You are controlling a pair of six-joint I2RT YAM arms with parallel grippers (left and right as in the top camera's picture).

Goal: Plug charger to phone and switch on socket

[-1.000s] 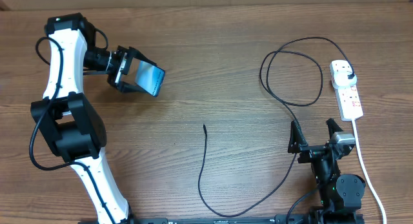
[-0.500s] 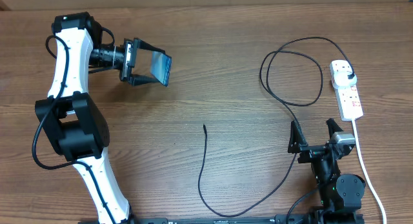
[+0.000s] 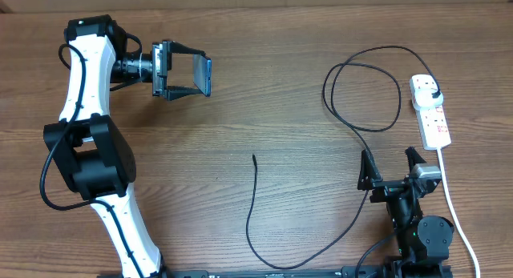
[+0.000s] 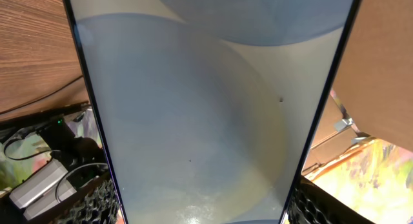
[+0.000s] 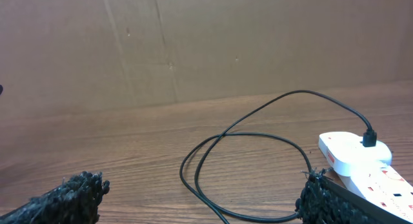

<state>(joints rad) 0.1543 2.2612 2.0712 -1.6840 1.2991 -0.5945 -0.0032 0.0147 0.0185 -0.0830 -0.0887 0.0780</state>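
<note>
One wooden table (image 3: 264, 110), two arms, one socket, one charger and one phone.
Your left gripper (image 3: 195, 73) pinches the single phone (image 3: 203, 75) on edge at the far left, its pale screen filling the left wrist view. Your right gripper (image 3: 391, 167) sits near right, jaws spread around nothing. The socket (image 3: 430, 111) lies far right with the charger (image 3: 254, 162) plugged in, its loose connector end at mid-table.

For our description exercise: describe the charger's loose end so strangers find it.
Find the table centre. The thin black charger curves there from the near edge. Its loose end lies alone on wood; the other is plugged into the socket.
</note>
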